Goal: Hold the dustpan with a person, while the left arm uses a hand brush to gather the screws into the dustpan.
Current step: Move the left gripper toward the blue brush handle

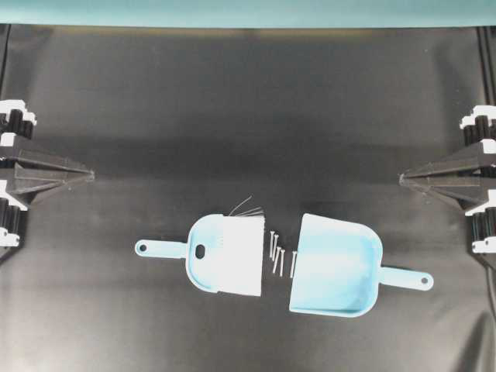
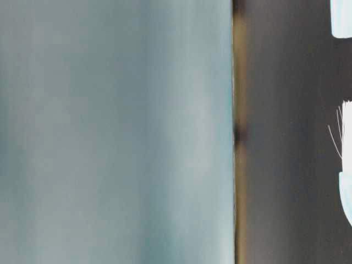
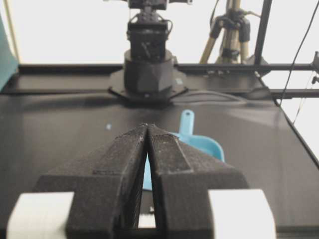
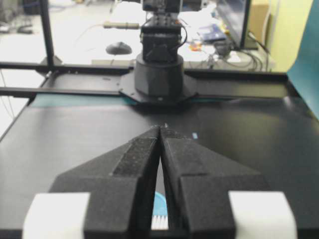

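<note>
1. Your screws lie loose on the tabletop, a little below the middle in the overhead view. None are in the dustpan yet, so I think the job has not really begun.
2. The screws are thin, silver-grey and shiny. I count about five, close together and pointing up and down the view.
3. At their 3 o'clock sits the dustpan, just beside them with its wide mouth facing them. It is smooth light blue plastic, flat inside, with a rounded back and a short handle with a hole.
4. At their 9 o'clock lies the hand brush, just beside them. It has broad white bristles, a few stray ones sticking up, and a light blue ring-ended handle.
5. Your left gripper is moving, still far out at 9 o'clock, jaws pressed together on nothing. Your right gripper waits far out at 3 o'clock, the same way.
6. No person's hand shows. Still to do: grab the brush, steady the dustpan, sweep.
</note>
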`<state>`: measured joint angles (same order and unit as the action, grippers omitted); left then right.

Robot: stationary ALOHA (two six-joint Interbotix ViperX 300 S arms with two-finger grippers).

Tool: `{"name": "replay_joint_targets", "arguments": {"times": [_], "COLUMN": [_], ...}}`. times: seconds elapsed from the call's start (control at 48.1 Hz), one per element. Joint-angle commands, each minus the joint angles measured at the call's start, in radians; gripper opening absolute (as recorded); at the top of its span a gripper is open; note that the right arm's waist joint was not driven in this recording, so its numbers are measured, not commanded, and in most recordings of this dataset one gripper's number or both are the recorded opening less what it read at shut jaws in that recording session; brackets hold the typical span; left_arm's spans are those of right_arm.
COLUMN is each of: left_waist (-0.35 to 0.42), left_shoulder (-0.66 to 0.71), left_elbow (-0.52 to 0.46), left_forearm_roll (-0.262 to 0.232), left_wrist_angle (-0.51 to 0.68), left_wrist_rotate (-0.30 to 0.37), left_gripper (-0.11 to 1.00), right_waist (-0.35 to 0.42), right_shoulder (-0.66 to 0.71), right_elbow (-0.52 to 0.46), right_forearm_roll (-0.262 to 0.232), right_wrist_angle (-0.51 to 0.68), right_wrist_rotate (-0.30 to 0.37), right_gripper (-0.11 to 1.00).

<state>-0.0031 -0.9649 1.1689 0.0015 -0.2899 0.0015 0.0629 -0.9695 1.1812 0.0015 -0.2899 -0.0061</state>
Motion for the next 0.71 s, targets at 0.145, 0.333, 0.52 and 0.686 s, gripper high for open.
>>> {"name": "replay_joint_targets", "arguments": {"times": [0.145, 0.333, 0.52, 0.686], "left_waist": [-0.061, -0.101, -0.117, -0.118], "left_shoulder": [0.16, 0.252, 0.331, 0.383], "left_elbow": [-0.061, -0.06, -0.049, -0.034], "left_forearm_roll": [0.043, 0.043, 0.043, 0.043], "left_wrist_angle": [0.319, 0.42, 0.443, 0.347], "left_wrist_rotate": [-0.135, -0.164, -0.172, -0.172], "left_gripper": [0.0, 0.0, 0.0, 0.0], "right_waist": [0.0, 0.0, 0.0, 0.0], "right_shoulder": [-0.014, -0.06, -0.104, -0.138], "right_elbow": [-0.005, -0.002, 0.017, 0.046], "right_forearm_roll": [0.002, 0.002, 0.002, 0.002], "right_wrist_angle": [0.127, 0.239, 0.273, 0.291], "right_wrist_rotate": [0.012, 0.014, 0.002, 0.002], "right_gripper": [0.01, 0.01, 0.01, 0.01]}}
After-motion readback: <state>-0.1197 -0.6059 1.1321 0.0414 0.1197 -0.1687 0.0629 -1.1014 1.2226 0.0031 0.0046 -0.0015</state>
